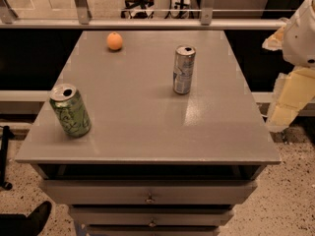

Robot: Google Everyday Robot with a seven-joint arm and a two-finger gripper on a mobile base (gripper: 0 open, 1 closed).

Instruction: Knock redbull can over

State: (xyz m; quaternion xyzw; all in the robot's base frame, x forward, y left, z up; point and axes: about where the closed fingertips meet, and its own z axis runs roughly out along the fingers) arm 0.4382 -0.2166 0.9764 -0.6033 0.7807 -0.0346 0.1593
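Observation:
The redbull can is a slim silver can with blue patches. It stands upright on the grey table top, right of centre and toward the back. My gripper hangs off the table's right edge, below the white arm. It is well right of the can and apart from it.
A wider green patterned can stands upright near the table's front left. An orange lies at the back left. Drawers sit under the table top. A rail and glass wall run behind the table.

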